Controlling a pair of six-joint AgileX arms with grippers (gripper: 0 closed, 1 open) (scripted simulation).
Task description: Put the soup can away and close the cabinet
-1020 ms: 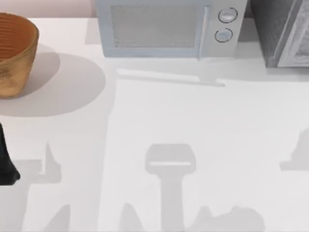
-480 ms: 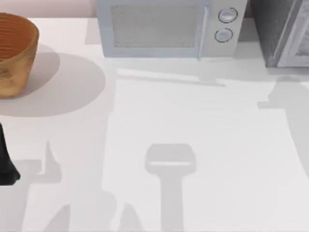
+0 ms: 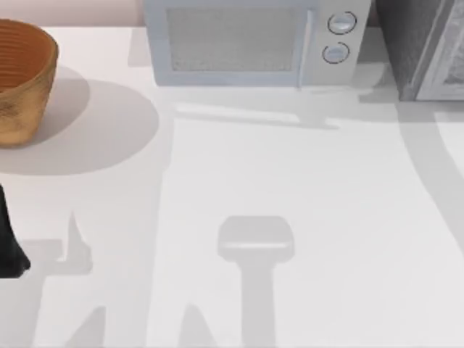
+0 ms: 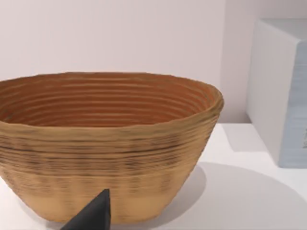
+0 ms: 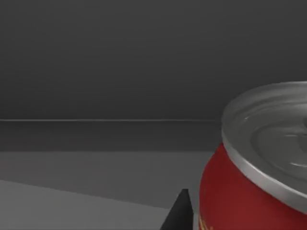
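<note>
A white table (image 3: 290, 188) seen from above carries three large things along its far edge. At the far left stands a woven basket (image 3: 22, 80), brown inside and tan outside, upright with its mouth open to the top. In the middle of the far edge sits a light grey microwave (image 3: 246, 43) with two round knobs stacked on the right of its front. At the far right corner stands the cabinet (image 3: 409, 43), a dark grey speckled box, with its pale grey framed door (image 3: 449, 65) swung outward at an angle, so it stands open.

The left arm (image 3: 9, 246) is parked at the left edge of the table, a dark shape near the table's front. Its wrist view looks at the basket (image 4: 110, 143) from close by, with the corner of the microwave (image 4: 283, 91) beside it; one dark fingertip (just a pointed tip) pokes into view (image 4: 93, 215), and whether those fingers are spread or closed cannot be told.

The right wrist view looks into a dark grey interior with a flat floor and back wall. The soup can (image 5: 249, 191), red with a silver top, fills the near corner of that view, upright, with a dark fingertip (image 5: 180, 213) just beside its wall. Whether the right fingers grasp the can cannot be told.
</note>
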